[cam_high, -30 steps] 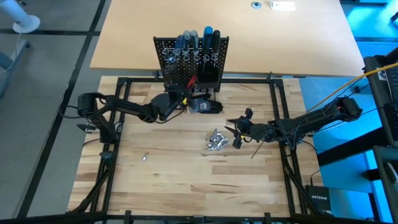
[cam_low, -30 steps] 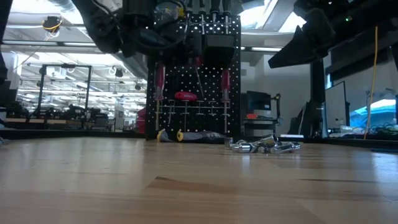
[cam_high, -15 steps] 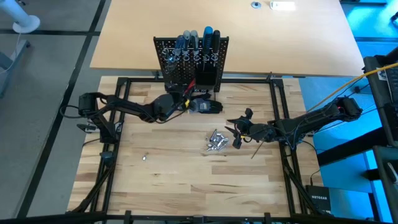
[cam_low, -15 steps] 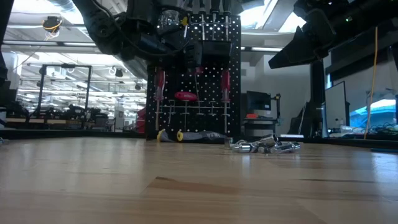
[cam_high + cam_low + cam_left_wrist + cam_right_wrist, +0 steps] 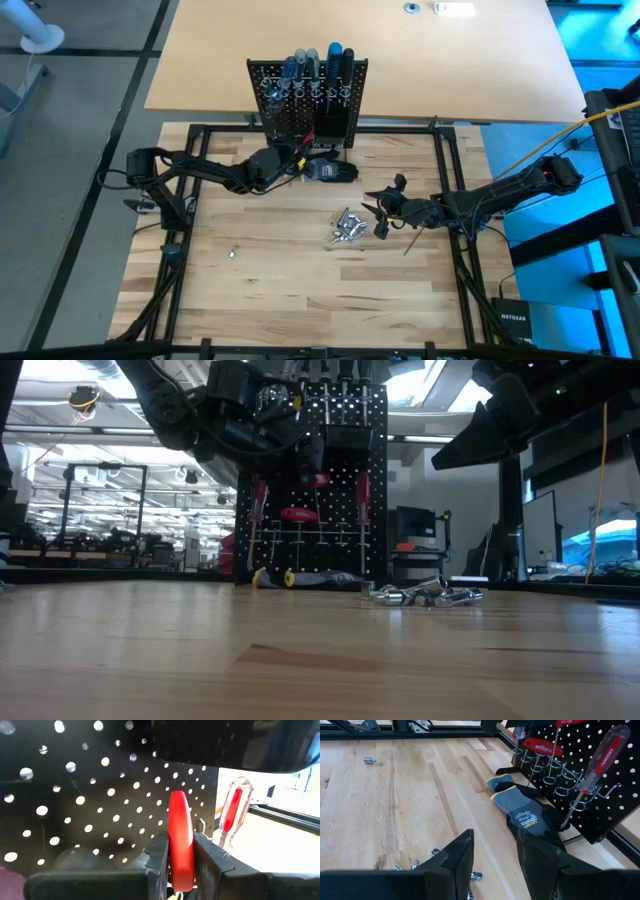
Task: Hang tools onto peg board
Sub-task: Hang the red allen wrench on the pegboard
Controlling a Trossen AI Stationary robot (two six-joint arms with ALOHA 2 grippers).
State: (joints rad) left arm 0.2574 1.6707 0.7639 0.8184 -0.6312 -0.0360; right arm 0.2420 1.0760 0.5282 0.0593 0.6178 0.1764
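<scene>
The black peg board point(image 5: 308, 95) stands upright at the table's far edge, with screwdrivers in its ring holders and top. My left gripper point(image 5: 291, 163) is level just in front of it, shut on a red-handled tool point(image 5: 180, 815). In the low view this gripper point(image 5: 300, 452) is before the board's upper half. A heap of small silver pieces point(image 5: 348, 226) lies mid-table. My right gripper point(image 5: 384, 213) hovers open beside the heap, holding nothing. In its wrist view the right gripper point(image 5: 492, 857) faces across the table, with the board point(image 5: 580, 775) off to the right. My left gripper pinches the tool's red handle point(image 5: 181, 851) between its two fingers. The fingers reach level from the table's near left toward the peg board. The handle sticks out past the fingertips, lifted clear of the table; the rest of the tool is hidden by the gripper.
A dark grey glove point(image 5: 330, 170) lies at the board's foot. A red and clear screwdriver point(image 5: 600, 760) and a red T-handle tool point(image 5: 542, 746) hang on the board. One small silver piece point(image 5: 232, 253) lies alone near the left. A black frame point(image 5: 180, 240) borders the table.
My left gripper has tipped toward level and edged a little closer to the peg board, still shut on the red-handled tool.
</scene>
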